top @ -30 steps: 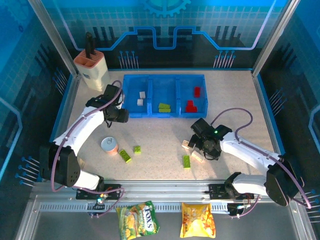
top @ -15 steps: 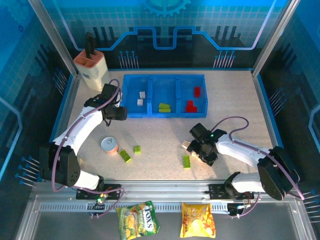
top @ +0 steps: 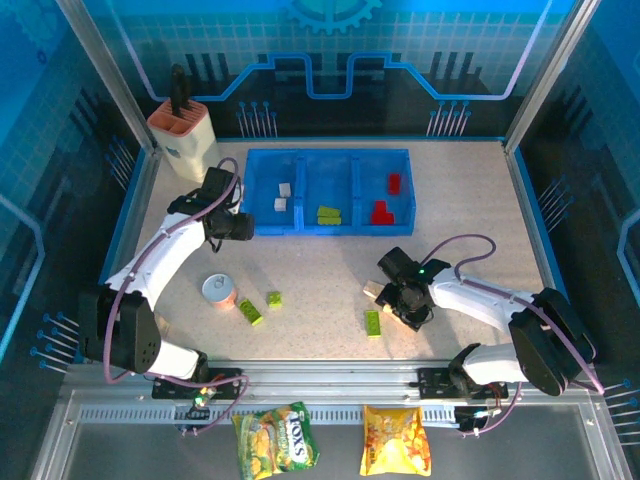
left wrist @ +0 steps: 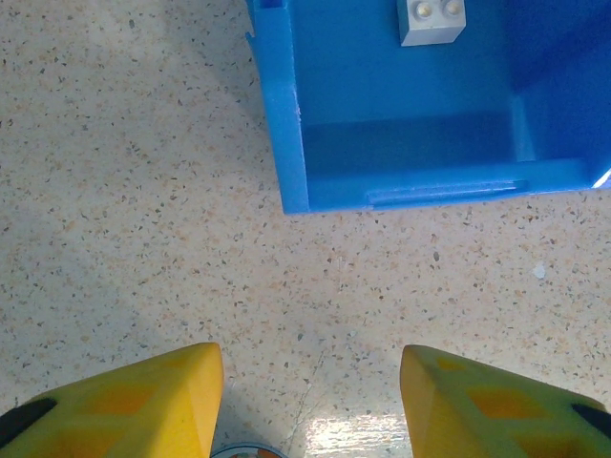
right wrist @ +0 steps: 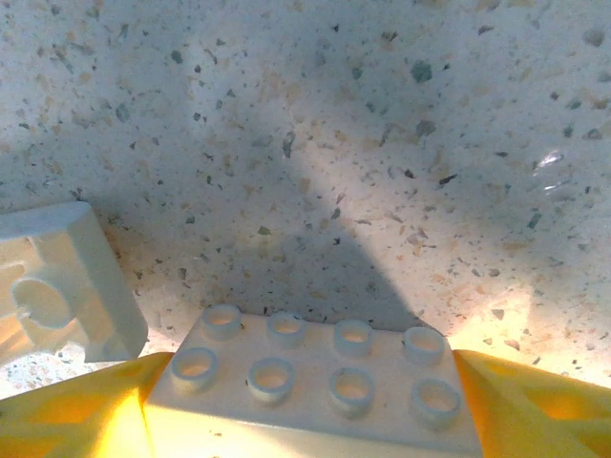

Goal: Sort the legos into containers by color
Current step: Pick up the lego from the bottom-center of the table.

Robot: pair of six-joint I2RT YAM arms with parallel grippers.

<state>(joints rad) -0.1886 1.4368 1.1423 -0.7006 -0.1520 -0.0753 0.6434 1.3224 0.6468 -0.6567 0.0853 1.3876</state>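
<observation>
Ahead of the right hand, the speckled stone-look counter is gleaming glossily; the cream studded plastic brick is looking smooth.

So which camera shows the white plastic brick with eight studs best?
The right wrist view: the white plastic eight-stud brick sits close up between the yellow fingers, every stud clear. In the top external view the right gripper covers it.
</observation>
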